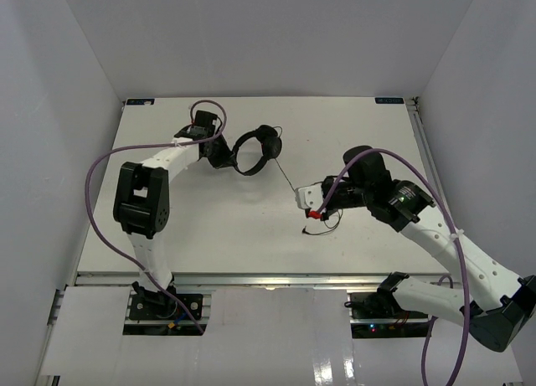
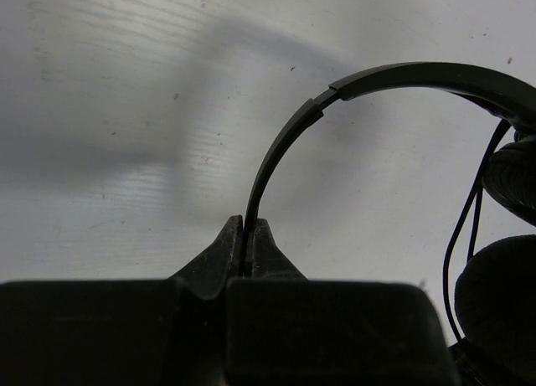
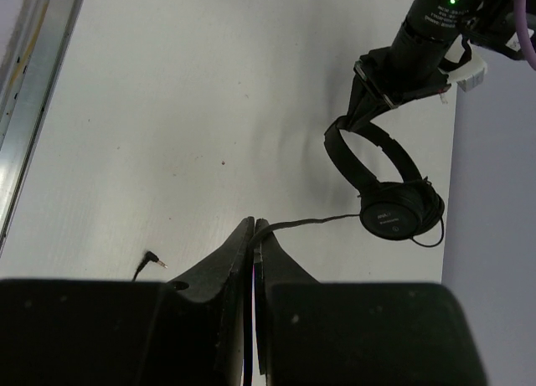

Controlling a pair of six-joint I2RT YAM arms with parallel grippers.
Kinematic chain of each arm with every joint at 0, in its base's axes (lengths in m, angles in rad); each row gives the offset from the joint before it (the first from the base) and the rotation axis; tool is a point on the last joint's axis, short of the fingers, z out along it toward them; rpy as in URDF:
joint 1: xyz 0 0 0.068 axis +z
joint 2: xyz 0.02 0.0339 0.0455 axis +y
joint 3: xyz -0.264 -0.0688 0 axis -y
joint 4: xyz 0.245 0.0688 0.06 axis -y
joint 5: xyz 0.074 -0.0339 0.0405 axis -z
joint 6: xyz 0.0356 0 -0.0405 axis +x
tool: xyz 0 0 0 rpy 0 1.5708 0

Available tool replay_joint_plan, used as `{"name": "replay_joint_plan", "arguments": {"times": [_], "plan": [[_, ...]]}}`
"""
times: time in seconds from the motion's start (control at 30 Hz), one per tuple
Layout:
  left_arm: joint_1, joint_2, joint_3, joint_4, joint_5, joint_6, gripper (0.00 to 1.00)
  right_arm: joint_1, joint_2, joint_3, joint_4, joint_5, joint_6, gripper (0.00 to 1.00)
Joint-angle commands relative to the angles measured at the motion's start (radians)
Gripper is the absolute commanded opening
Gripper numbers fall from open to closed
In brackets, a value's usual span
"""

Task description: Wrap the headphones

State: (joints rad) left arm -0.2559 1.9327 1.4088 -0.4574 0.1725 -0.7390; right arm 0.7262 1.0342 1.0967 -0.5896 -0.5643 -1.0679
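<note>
Now both pincers are gripping the headphones (image 1: 268, 139), and the cord is waiting to be wound.

Upper centre of the overhead frame, the left gripper (image 2: 248, 229) is pinching the thin headband (image 2: 283, 147), jaws pressed together on it, over the white table (image 1: 209, 227). Centre right, the right gripper (image 3: 254, 229) is clamping the thin black cord (image 3: 310, 222), with the jack plug (image 3: 152, 257) lying loose at lower left of its own view. For a tidy wrap, I judge the right arm should be leading the cord lightly taut in even loops around the earcups (image 2: 502, 302) while the left is holding steady; the slack tail is likely to snag. A pale mark on one earcup and the table's corner labels are reading too small to make out.
</note>
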Motion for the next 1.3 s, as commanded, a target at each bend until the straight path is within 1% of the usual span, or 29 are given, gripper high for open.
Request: {"name": "replay_joint_plan", "arguments": {"times": [0.0, 0.23, 0.4, 0.57, 0.67, 0.83, 0.9, 1.1, 1.27], "plan": [[-0.039, 0.025, 0.099, -0.007, -0.045, -0.01, 0.0, 0.052, 0.011, -0.003, 0.028, 0.002, -0.016, 0.08], [-0.144, 0.095, 0.157, -0.07, -0.12, 0.069, 0.0, 0.083, 0.076, 0.073, 0.091, 0.095, -0.016, 0.08], [-0.189, 0.072, 0.107, -0.081, -0.157, 0.123, 0.0, 0.081, 0.098, 0.104, 0.138, 0.2, -0.048, 0.08], [-0.206, -0.022, 0.016, -0.059, -0.146, 0.197, 0.0, 0.039, 0.104, 0.086, 0.18, 0.275, -0.061, 0.08], [-0.219, -0.095, -0.045, -0.027, -0.083, 0.287, 0.0, 0.01, 0.107, 0.068, 0.231, 0.322, -0.074, 0.08], [-0.243, -0.197, -0.127, -0.021, -0.027, 0.409, 0.0, -0.057, 0.131, 0.099, 0.313, 0.358, -0.014, 0.08], [-0.249, -0.234, -0.159, -0.011, 0.007, 0.438, 0.0, -0.081, 0.152, 0.116, 0.335, 0.365, 0.012, 0.08], [-0.296, -0.359, -0.24, 0.013, 0.045, 0.52, 0.0, -0.136, 0.178, 0.126, 0.356, 0.346, 0.069, 0.08], [-0.325, -0.41, -0.271, 0.017, 0.059, 0.54, 0.0, -0.166, 0.187, 0.122, 0.355, 0.308, 0.124, 0.08]]}}
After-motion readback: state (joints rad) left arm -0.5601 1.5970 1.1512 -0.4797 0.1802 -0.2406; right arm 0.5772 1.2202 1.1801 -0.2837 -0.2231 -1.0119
